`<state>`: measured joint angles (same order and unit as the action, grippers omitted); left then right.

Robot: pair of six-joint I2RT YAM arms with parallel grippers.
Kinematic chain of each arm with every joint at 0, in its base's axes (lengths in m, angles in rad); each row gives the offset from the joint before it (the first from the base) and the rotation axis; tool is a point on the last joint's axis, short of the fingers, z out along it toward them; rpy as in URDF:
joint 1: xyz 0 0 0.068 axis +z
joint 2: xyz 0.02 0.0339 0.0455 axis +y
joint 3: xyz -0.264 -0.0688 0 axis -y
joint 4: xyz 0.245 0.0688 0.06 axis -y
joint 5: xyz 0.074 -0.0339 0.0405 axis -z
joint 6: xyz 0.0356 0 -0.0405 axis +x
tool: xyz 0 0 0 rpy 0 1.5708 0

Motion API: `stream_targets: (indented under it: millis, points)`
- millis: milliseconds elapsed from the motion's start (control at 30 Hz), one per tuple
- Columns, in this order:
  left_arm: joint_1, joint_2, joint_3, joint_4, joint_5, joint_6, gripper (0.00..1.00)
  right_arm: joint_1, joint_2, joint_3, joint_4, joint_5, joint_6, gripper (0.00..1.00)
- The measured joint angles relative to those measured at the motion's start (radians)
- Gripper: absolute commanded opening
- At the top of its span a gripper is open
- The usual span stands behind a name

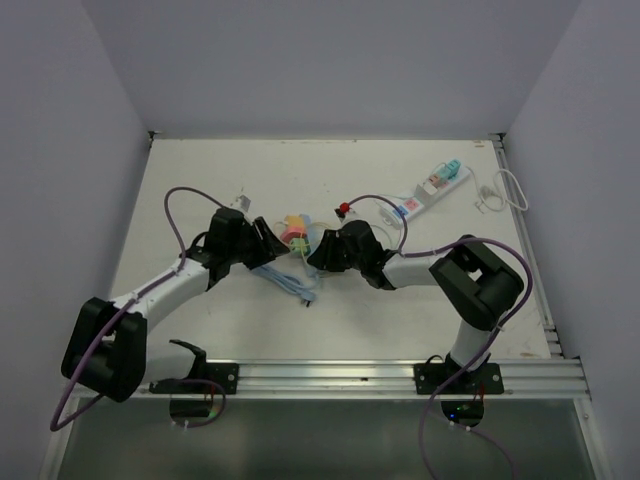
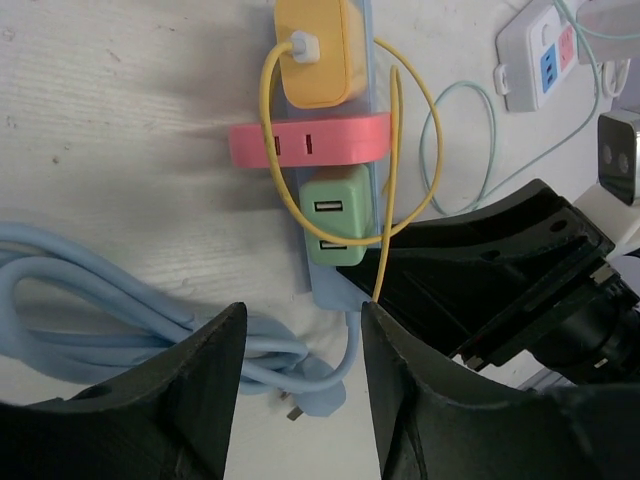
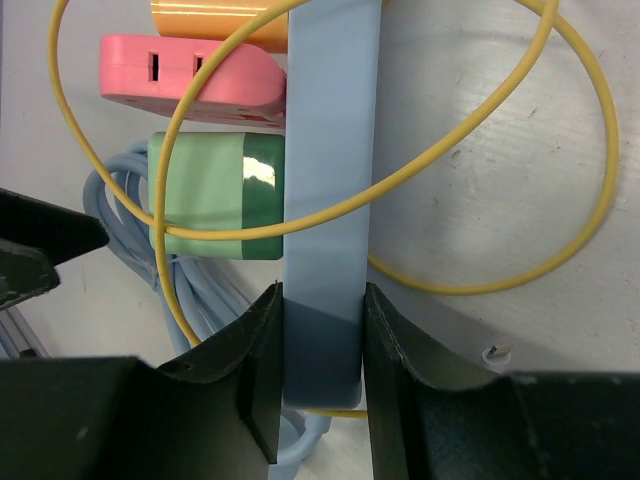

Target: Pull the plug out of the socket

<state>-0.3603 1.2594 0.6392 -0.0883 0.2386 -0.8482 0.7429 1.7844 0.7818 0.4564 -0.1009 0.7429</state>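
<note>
The light-blue socket strip [image 3: 330,190] lies mid-surface between my two grippers, its long axis running away from me in the right wrist view. Three plugs sit along it: green plug [image 2: 335,215] nearest me, pink plug [image 2: 310,140] next, orange plug [image 2: 312,50] beyond, a yellow cable [image 2: 400,150] looping over them. The white surface [image 1: 200,180] sits inside pale grey walls. My right gripper [image 3: 320,370] clamps the strip's near end. My left gripper [image 2: 300,370] hangs spread apart above the blue cord [image 2: 120,320], both arms reaching inward.
</note>
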Motion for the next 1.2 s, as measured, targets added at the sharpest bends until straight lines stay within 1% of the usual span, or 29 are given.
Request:
stream_targets:
  millis: [67, 200, 567, 600, 833, 900, 1100, 1200]
  points:
    - [-0.018, 0.025, 0.000, 0.027, -0.019, -0.011, 0.46, 0.000, 0.000, -0.001, 0.001, 0.000, 0.001, 0.00]
    - [-0.036, 0.068, 0.000, 0.055, -0.056, -0.027, 0.42, 0.000, 0.000, -0.003, 0.005, -0.001, 0.002, 0.00]
    - [-0.073, 0.190, -0.009, 0.134, -0.087, -0.051, 0.41, -0.002, 0.000, -0.005, 0.008, -0.002, 0.002, 0.00]
    - [-0.074, 0.196, -0.009, 0.140, -0.086, -0.053, 0.42, -0.002, 0.000, -0.005, 0.008, -0.003, 0.002, 0.00]
    - [-0.075, 0.201, -0.009, 0.162, -0.084, -0.051, 0.54, -0.006, 0.000, -0.005, 0.008, -0.001, 0.002, 0.00]
    - [-0.075, 0.210, -0.009, 0.172, -0.077, -0.050, 0.56, -0.009, 0.000, -0.005, 0.008, 0.002, 0.002, 0.00]
    - [-0.114, 0.238, -0.009, 0.256, 0.017, -0.058, 0.62, -0.007, 0.000, -0.005, 0.008, -0.001, 0.000, 0.00]
    - [-0.126, 0.239, -0.007, 0.284, 0.043, -0.058, 0.63, -0.005, 0.000, -0.005, 0.008, -0.001, 0.000, 0.00]
